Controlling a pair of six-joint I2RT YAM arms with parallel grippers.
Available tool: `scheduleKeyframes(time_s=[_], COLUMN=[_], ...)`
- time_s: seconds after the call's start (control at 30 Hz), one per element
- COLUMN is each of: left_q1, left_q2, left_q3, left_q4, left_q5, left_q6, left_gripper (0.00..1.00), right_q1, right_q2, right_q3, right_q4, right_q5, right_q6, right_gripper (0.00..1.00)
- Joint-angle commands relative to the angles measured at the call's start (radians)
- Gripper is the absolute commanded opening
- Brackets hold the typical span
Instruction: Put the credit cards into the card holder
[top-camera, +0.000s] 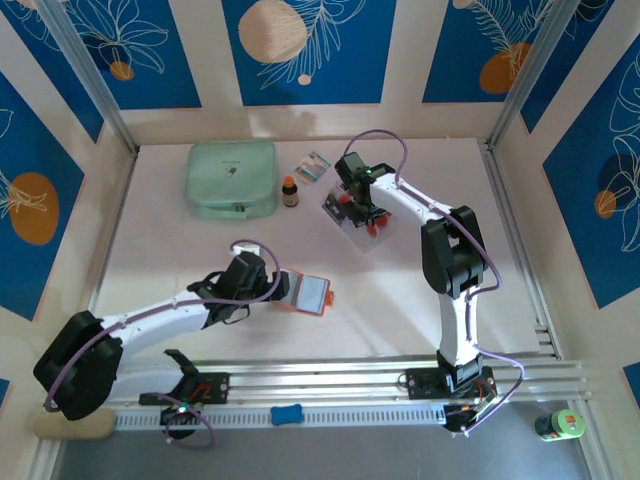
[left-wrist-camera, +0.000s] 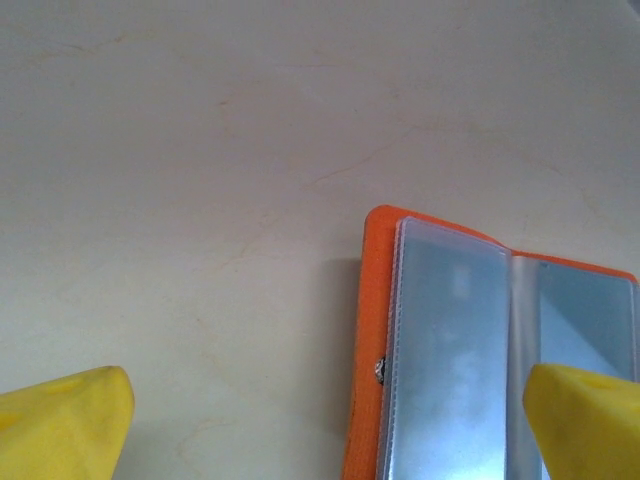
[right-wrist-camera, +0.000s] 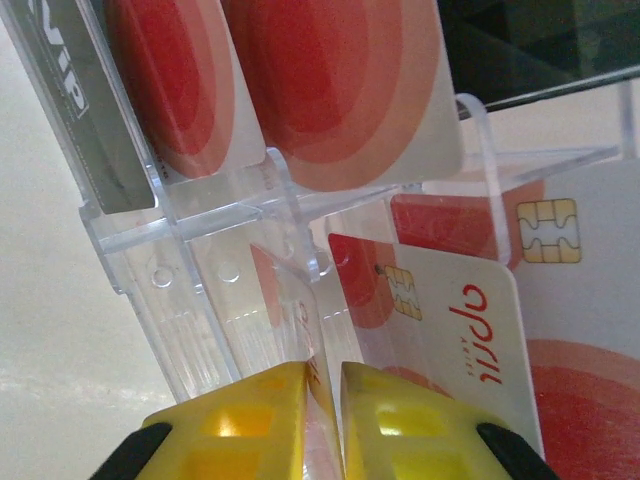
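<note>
left gripper (left-wrist-camera: 325, 425) wide open, nothing in it. in the left wrist view its one yellow fingertip (left-wrist-camera: 62, 420) sits over bare table (left-wrist-camera: 200, 150) and the other over the clear pockets of the card holder (left-wrist-camera: 450, 350). holder is orange, lying open flat, pale grey-blue sleeves up. in the top view the card holder (top-camera: 312, 294) is mid table, just beyond the left gripper (top-camera: 284, 290).

right gripper (right-wrist-camera: 322, 400) is pinched almost shut, yellow fingers nearly touching, with the thin edge of a chip card (right-wrist-camera: 440, 320) between them, not yet gripped (white with red rounds and a gold chip). more credit cards (right-wrist-camera: 330, 80) stand in the slots of a clear tiered stand (right-wrist-camera: 200, 260), one with a grey band at the far left. in the top view the right gripper (top-camera: 365, 212) is down on the stand (top-camera: 345, 215) toward the back, well apart from the holder.

also at the back: mint-green pouch (top-camera: 233, 178), small brown bottle (top-camera: 290, 190) beside it, patterned packet (top-camera: 316, 167) next to that.
</note>
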Motion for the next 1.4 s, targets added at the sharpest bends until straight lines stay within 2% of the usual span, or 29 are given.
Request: scheduleKeyframes(time_s=[0.0, 0.2, 0.6, 0.8, 1.13, 1.37], left_q1=[-0.002, -0.001, -0.002, -0.001, -0.002, -0.002], left_q2=[0.006, 0.008, 0.012, 0.015, 0.024, 0.041], left_q3=[0.022, 0.024, 0.022, 0.021, 0.024, 0.057], left_q4=[0.014, 0.015, 0.019, 0.021, 0.016, 0.002], left_q5=[0.004, 0.005, 0.008, 0.008, 0.011, 0.024], left_q6=[0.002, 0.004, 0.004, 0.004, 0.011, 0.038], left_gripper=[1.0, 1.0, 1.0, 1.0, 1.0, 1.0], right_q1=[0.007, 0.007, 0.007, 0.008, 0.011, 0.033], right_q2=[-0.004, -0.023, -0.045, -0.059, -0.079, -0.126], right_q3=[-0.02, -0.013, -0.003, -0.006, 0.007, 0.04], right_q4=[-0.007, -0.012, -0.022, -0.022, -0.036, -0.059], right_q5=[0.002, 0.006, -0.004, -0.021, -0.033, -0.025], right_q6=[-0.004, -0.007, -0.004, 0.0, -0.013, -0.019], right_gripper=[0.15, 0.18, 0.17, 0.13, 0.0, 0.0])
